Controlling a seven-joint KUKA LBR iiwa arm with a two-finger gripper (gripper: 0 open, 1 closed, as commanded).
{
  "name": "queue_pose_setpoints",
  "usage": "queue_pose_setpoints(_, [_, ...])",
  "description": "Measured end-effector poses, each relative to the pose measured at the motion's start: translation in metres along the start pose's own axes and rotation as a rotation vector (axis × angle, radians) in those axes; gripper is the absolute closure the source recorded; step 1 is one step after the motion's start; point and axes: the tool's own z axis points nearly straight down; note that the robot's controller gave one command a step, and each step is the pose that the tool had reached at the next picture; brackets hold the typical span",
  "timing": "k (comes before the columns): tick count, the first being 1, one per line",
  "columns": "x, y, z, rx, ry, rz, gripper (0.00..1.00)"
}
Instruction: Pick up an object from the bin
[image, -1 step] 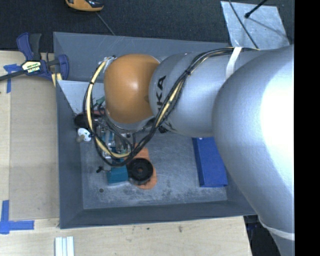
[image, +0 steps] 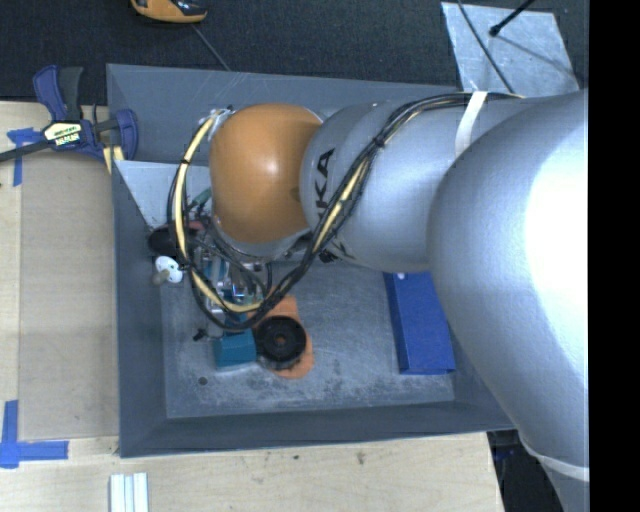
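Scuffs mark the grey floor of the bin (image: 300, 425) along its near wall. A little further in lie a small teal block (image: 237, 350) and, touching its right side, a black round piece (image: 282, 340) that rests on something flat and orange (image: 298, 367). They lie loose, as if they settled wherever they fell.

Just behind those two hangs the gripper (image: 232, 295), pointed straight down, which I take to be so it can come at things from above. Cables (image: 186, 200) loop round it and the wrist overhangs it, so I cannot tell whether it is open or closed, and I see nothing in its hold. By position, the teal block and the black round piece are the likeliest pick, though it is not round either one.

Off to the right, well apart from them, a flat blue box (image: 420, 325) lies lengthwise on the floor, partly under the arm (image: 450, 200). Against the left wall sit a small white bit (image: 167, 267) and, just beyond it, a small black one (image: 160, 241). That close to the wall, I would guess they are awkward to reach.

Further back, the wrist's rounded orange cover (image: 260, 175) hides the middle of the bin.
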Motion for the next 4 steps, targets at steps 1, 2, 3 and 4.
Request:
queue_pose_setpoints(1, [-0.004, -0.018, 0.013, -0.003, -0.004, -0.066, 0.0])
queue_pose_setpoints(2, [-0.01, -0.077, 0.035, -0.011, -0.027, -0.061, 0.0])
queue_pose_setpoints(3, [0.003, -0.108, 0.042, 0.004, -0.003, 0.073, 0.0])
queue_pose_setpoints(4, [0.03, -0.112, 0.057, -0.001, -0.004, -0.154, 0.0])
